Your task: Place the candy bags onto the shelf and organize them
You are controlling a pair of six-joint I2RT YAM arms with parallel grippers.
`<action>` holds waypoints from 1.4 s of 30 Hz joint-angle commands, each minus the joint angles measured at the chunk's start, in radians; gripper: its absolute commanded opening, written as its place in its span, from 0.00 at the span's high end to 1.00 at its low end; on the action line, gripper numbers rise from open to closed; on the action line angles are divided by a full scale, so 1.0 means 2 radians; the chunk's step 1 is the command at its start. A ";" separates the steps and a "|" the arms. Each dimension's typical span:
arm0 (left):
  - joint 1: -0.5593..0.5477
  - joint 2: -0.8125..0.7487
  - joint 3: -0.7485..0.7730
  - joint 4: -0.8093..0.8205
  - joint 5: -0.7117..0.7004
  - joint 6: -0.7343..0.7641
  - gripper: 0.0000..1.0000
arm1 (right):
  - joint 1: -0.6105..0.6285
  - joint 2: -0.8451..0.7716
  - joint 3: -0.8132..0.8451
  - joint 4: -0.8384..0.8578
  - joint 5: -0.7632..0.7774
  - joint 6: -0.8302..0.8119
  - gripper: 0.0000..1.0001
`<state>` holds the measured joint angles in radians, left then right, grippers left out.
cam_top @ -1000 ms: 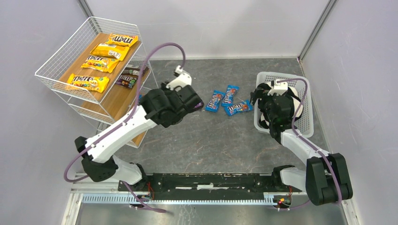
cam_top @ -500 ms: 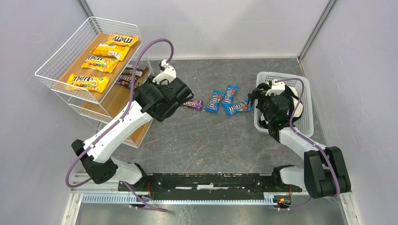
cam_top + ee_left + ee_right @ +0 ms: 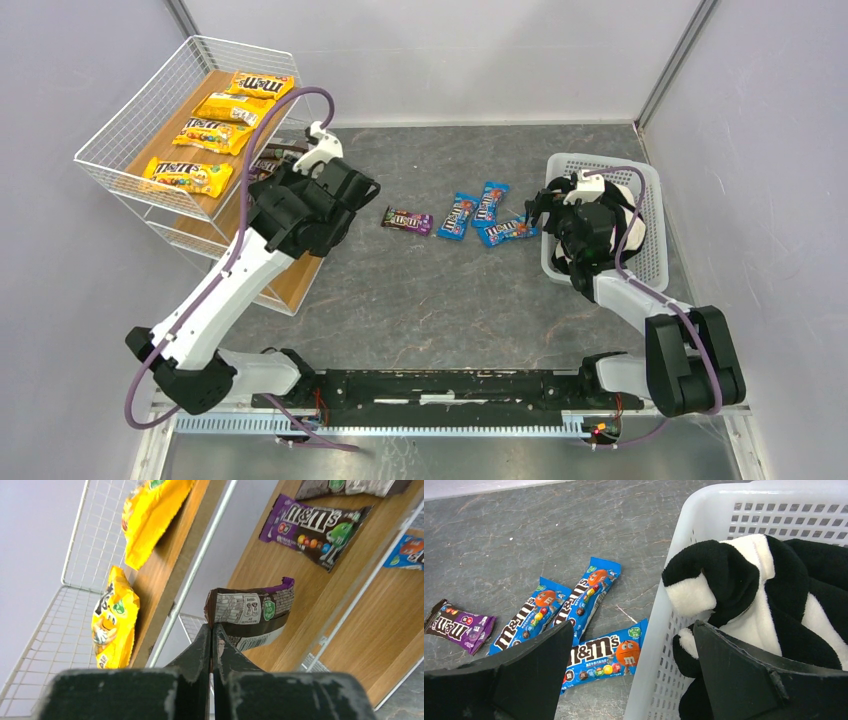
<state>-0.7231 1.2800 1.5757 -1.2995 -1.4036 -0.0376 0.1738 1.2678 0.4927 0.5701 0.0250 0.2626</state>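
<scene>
Left claw (image 3: 211, 628): pressed together on the lower edge of a dark brown packet (image 3: 250, 611), which stands up from the fingertips with its printed back toward the wrist camera.
Reason for hold: an edge pinch leaves the packet's body free, so in my judgement it can be slid flat onto a board.
Location of held packet: in the air just in front of the shelf (image 3: 115, 135), level with the middle board and not yet on the wood.
Shelf, top board: four yellow packets (image 3: 212, 135) in a row, evidently sorted by colour.
Shelf, middle board: a shelved purple packet (image 3: 315, 527) lies there with another dark one behind it. The carried packet matches this tier, which explains the approach.
Shelf, lower board: one blue packet shows at the frame edge.
Bench (image 3: 450, 300): a loose purple packet (image 3: 407, 220) and three blue packets (image 3: 487, 215) lie between the arms, not yet shelved.
Right claw (image 3: 631, 672): fingers wide apart and empty, hovering over the rim of the basket (image 3: 655, 235) just beside the blue packets. It is well set for the next pick.
Basket contents: a black-and-white plush (image 3: 744, 580), no part of the task.
Change, left arm: it has swung from the bench centre to the shelf. The loose purple packet, covered by the arm a second ago, is now exposed.
Change, right arm: nearly unmoved.
</scene>
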 commanded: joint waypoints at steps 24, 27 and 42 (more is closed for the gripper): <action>0.061 -0.079 -0.211 0.221 0.177 0.192 0.98 | -0.001 0.017 0.004 0.032 -0.011 0.011 0.02; 0.066 -0.095 -0.233 0.268 0.185 0.240 0.98 | -0.001 0.020 0.005 0.034 -0.011 0.014 0.02; 0.111 -0.083 -0.263 0.409 0.208 0.344 0.98 | -0.001 0.022 0.003 0.039 -0.028 0.017 0.02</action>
<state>-0.5163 1.0996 1.0389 -0.5770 -0.9981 0.5701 0.1738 1.3109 0.4927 0.5980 -0.0265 0.2920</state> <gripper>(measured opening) 0.043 0.979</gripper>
